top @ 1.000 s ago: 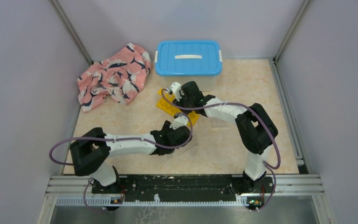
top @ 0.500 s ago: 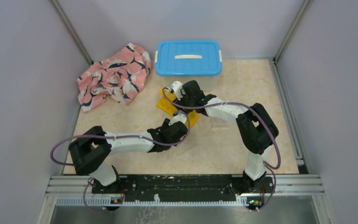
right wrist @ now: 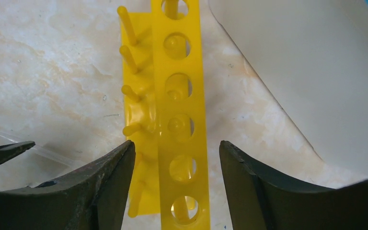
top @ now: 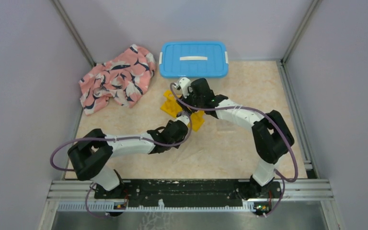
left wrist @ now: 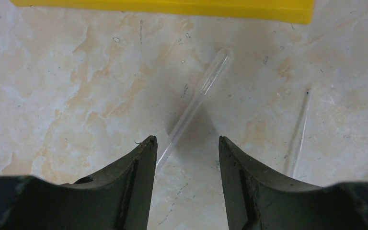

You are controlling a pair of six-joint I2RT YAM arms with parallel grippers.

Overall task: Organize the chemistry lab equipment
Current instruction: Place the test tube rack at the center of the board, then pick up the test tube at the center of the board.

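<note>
The left tool (left wrist: pixel 187 140), spread and empty, hangs over a thin clear tube (left wrist: pixel 197 97) lying flat on the tabletop (left wrist: pixel 52 96), its long axis slanting from beside one finger toward the yellow rack (right wrist: pixel 179 96), which the right tool (right wrist: pixel 177 146) straddles, jaws spread.

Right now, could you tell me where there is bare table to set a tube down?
Bare table lies right of the white bin along the right rail, between the pink cloth and the left arm, and at the front between both arms. The middle is crowded: yellow rack, clear tubes, left gripper and right gripper open over them.
</note>
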